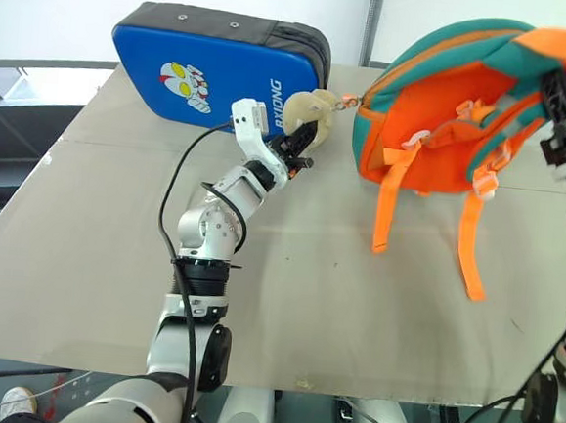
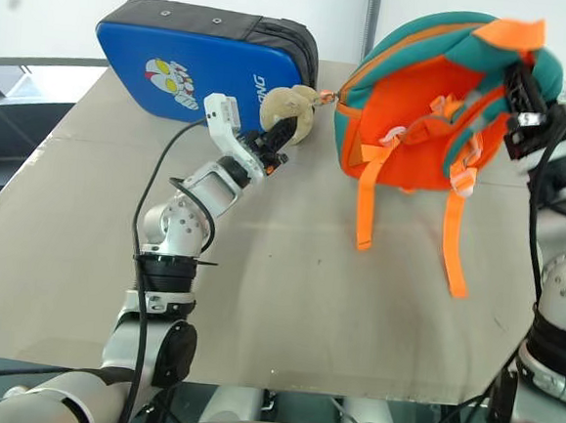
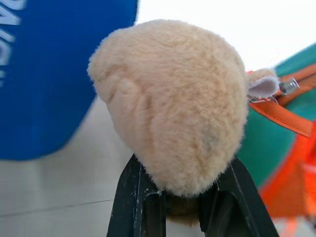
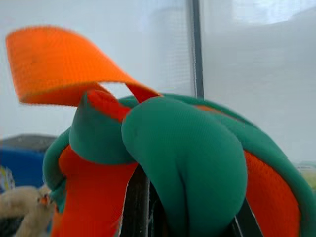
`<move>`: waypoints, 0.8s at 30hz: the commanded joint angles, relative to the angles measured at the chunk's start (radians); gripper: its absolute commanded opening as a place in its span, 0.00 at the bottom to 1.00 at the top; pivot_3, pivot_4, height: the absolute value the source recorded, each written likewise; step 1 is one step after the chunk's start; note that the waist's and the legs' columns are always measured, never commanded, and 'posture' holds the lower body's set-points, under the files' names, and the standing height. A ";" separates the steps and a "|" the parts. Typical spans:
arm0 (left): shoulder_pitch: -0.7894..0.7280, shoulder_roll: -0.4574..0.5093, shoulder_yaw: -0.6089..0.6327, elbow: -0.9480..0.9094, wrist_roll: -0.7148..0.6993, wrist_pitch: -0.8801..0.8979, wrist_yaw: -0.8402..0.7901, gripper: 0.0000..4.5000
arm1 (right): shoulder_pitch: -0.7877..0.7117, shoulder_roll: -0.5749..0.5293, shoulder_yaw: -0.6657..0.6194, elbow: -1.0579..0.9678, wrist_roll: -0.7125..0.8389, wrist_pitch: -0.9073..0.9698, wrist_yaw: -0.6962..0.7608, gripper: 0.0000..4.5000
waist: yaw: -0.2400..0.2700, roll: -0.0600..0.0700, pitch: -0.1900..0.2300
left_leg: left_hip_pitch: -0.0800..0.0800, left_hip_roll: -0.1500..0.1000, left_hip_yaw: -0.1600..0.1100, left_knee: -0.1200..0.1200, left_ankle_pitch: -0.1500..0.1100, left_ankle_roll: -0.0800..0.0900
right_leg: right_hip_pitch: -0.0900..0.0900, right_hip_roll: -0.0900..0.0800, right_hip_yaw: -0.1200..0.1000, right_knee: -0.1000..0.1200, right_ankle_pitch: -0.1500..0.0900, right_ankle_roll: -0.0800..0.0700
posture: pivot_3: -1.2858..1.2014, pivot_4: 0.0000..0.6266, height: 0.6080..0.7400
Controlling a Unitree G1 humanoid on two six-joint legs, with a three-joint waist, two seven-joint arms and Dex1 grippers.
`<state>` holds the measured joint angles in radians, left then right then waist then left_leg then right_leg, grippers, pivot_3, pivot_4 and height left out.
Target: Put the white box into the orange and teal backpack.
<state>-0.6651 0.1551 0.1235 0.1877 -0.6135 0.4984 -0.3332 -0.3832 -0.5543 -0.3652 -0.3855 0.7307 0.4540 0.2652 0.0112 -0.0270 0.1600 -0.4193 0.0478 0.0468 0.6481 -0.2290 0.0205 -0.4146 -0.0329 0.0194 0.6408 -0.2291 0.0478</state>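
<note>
The orange and teal backpack (image 1: 447,117) is lifted at the table's far right, straps hanging down toward me. My right gripper (image 1: 564,101) is shut on its top, pinching the teal padded edge (image 4: 187,158) under the orange loop. A beige plush charm (image 1: 311,109) hangs off the backpack's left side by a small clasp. My left gripper (image 1: 304,143) is shut on this charm (image 3: 173,103), with the black fingers (image 3: 136,202) clamping its lower end. The white box is out of view.
A large blue padded case (image 1: 206,73) with cartoon print stands on edge at the back left, just behind the charm. The beige table (image 1: 306,292) stretches bare toward me. Its left edge and near edge are close.
</note>
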 commanded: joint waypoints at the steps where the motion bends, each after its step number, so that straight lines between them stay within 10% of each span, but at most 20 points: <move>1: 0.062 0.009 -0.047 0.023 0.079 -0.021 -0.026 0.04 | 0.092 -0.024 0.065 -0.050 -0.104 -0.038 0.060 0.00 | 0.001 0.000 0.000 | -0.001 -0.001 0.001 0.000 0.000 0.000 | -0.001 -0.001 0.001 0.000 0.000 0.001 | 0.52 0.24 1.00; 6: 0.113 0.019 -0.069 0.037 0.144 -0.052 -0.049 0.04 | 0.127 -0.041 0.136 -0.031 -0.178 -0.020 0.105 0.00 | 0.000 0.000 0.000 | -0.010 -0.002 0.000 0.007 0.000 0.000 | -0.008 -0.002 0.001 0.002 0.000 0.002 | 0.52 0.24 1.00; 9: 0.125 0.018 -0.051 0.018 0.136 -0.063 -0.060 0.04 | 0.108 -0.044 0.133 -0.011 -0.207 -0.027 0.110 0.24 | -0.001 0.000 0.000 | -0.007 -0.002 -0.001 0.007 0.000 0.001 | -0.006 -0.002 0.001 0.003 0.001 0.001 | 0.52 0.24 1.00; 10: 0.130 0.024 -0.045 0.009 0.133 -0.068 -0.069 0.27 | 0.100 -0.051 0.134 -0.011 -0.204 -0.020 0.127 0.35 | -0.001 0.000 0.000 | -0.004 -0.002 -0.001 0.007 0.000 0.001 | -0.003 -0.001 0.001 0.003 0.001 0.001 | 0.52 0.24 1.00; 17: 0.240 0.110 -0.012 -0.177 0.048 0.037 -0.166 0.92 | 0.192 -0.183 0.063 -0.081 -0.082 0.094 0.318 1.00 | -0.010 0.000 0.000 | 0.001 -0.002 0.000 0.004 0.000 0.000 | 0.001 -0.001 0.002 0.004 0.001 0.001 | 0.52 0.24 1.00; 24: 0.473 0.298 -0.002 -0.399 0.047 0.012 -0.346 0.98 | 0.431 -0.293 -0.086 -0.100 -0.070 0.096 0.469 1.00 | -0.005 0.000 0.000 | 0.002 -0.002 0.000 0.003 0.000 0.000 | 0.002 -0.002 0.002 0.002 0.000 0.001 | 0.52 0.24 1.00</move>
<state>-0.2258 0.4269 0.1075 -0.1325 -0.5620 0.5451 -0.6252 0.0188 -0.8296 -0.3901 -0.4622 0.6699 0.5738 0.6987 0.0063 -0.0266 0.1602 -0.4175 0.0461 0.0471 0.6513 -0.2292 0.0207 -0.4130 -0.0351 0.0211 0.6426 -0.2291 0.0484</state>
